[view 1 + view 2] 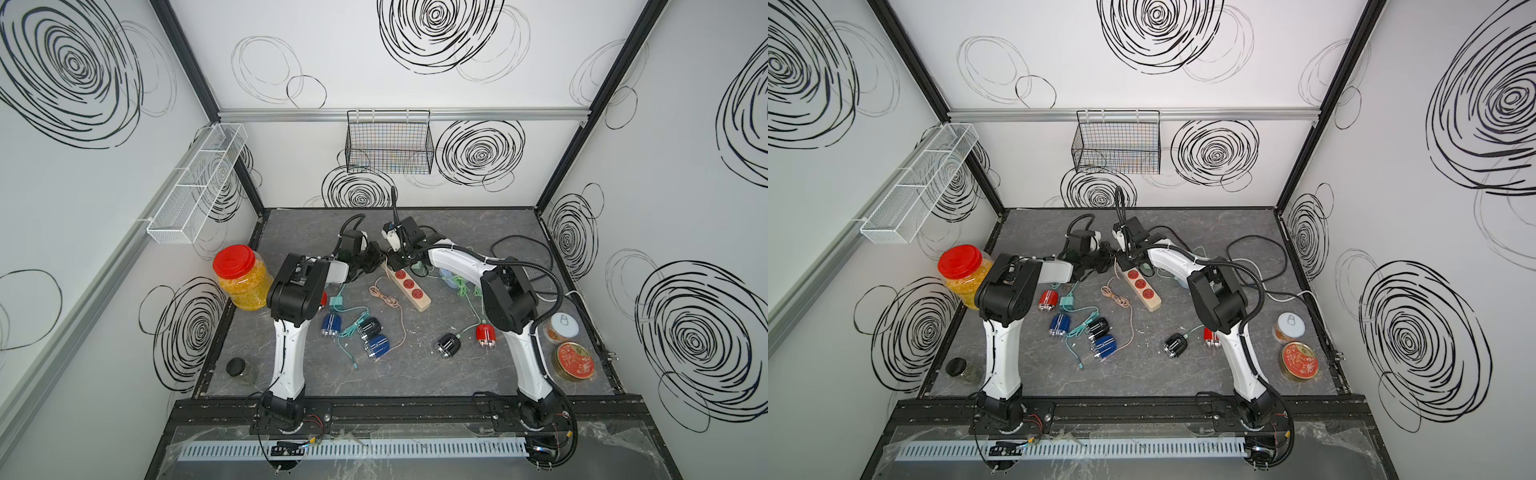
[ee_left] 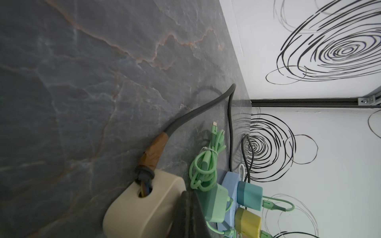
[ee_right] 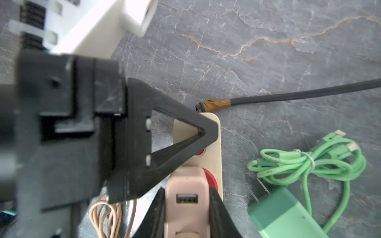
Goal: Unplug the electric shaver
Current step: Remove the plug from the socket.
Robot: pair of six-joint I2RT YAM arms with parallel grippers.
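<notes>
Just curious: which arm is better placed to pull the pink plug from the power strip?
Right arm: its jaws clamp the pink plug seated in the power strip. The left arm's shut jaws sit at the strip's cord end, holding nothing.

White walls (image 1: 353,75) close the cell on three sides, scrawled with black spirals (image 1: 436,25). Black posts (image 1: 187,58) stand in the back corners, and an aluminium rail (image 1: 291,114) runs along the back wall between them. A black wire basket (image 1: 388,141) hangs from that rail. A white mesh basket (image 1: 195,183) (three compartments in a row) hangs on the left wall. The table (image 1: 415,374) is dark grey and marbled, with rust veins clear in the left wrist view. A black track (image 1: 395,409) edges its front, with a slotted grey duct (image 1: 374,449) beyond. Light is soft and even.
</notes>
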